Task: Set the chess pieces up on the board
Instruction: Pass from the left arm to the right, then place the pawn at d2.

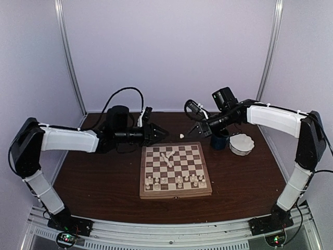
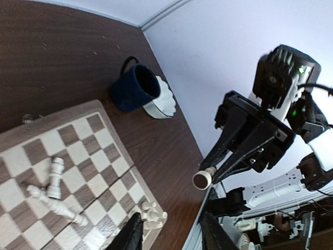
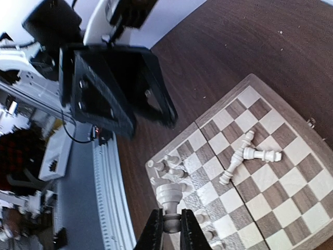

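Chess pieces [image 1: 179, 181] stand upright in a short row along the near squares of the board [image 1: 176, 195], which lies flat in the middle of the table [image 1: 93, 182]. Two lying pieces [image 1: 167, 159] are tipped over on the middle squares, their long axes flat on the checks and fanned across one another.

The left arm [image 1: 67, 139] reaches in from the left, forearm roughly level, and ends beside the far left corner of the board. The left gripper [image 2: 170, 224] has its fingers spread, with nothing between them.

The right arm [image 1: 273, 119] stretches in from the right, its wrist angled down toward the far edge of the board. The right gripper [image 3: 171, 216] is pinched tight on the narrow end of one held piece [image 3: 169, 198]. This piece is off the board, in the air just past its far rim, between the two grippers. Its long axis runs in line with the fingers. The wider end sticks out beyond the fingertips, and its dark round underside faces the left gripper.

A dark blue cup [image 1: 219, 140] and a white scalloped bowl [image 1: 241, 144] sit side by side on the table, off the board's far right corner.
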Available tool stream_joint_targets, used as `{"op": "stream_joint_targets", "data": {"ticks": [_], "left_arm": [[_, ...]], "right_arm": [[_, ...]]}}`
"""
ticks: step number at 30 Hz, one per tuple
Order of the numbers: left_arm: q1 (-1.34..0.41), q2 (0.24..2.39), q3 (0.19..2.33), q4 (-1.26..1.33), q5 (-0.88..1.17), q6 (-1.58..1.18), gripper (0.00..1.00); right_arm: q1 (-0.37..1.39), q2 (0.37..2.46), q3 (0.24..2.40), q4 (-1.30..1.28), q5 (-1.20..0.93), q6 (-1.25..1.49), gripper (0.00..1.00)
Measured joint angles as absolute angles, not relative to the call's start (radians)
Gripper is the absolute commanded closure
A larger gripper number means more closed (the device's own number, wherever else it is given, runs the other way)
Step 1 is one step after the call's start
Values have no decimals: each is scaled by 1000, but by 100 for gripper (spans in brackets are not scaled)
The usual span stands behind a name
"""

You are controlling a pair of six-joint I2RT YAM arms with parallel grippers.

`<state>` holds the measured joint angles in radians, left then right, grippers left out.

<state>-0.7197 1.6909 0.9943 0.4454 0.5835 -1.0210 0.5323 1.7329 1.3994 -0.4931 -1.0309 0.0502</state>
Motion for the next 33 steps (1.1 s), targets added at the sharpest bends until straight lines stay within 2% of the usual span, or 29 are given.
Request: {"op": "stream_joint_targets", "data": {"ticks": [5,13,23,33], "left_arm": [[-625,1499,1099,2,488,-841,59],[-462,1379,1238,-395,379,-638,57],[-321,1342,1171,-495,360,-521,57],[-241,1326,1092,-481,410,-511,57]], "right_arm": [[603,1711,1502,-713,-817,-183,93],[840,1799,1688,-955,-474,-425,93],[1057,2042,1862,-1127,-115,-586,95],[1122,2151,1956,-1226,38,-649,93]]}}
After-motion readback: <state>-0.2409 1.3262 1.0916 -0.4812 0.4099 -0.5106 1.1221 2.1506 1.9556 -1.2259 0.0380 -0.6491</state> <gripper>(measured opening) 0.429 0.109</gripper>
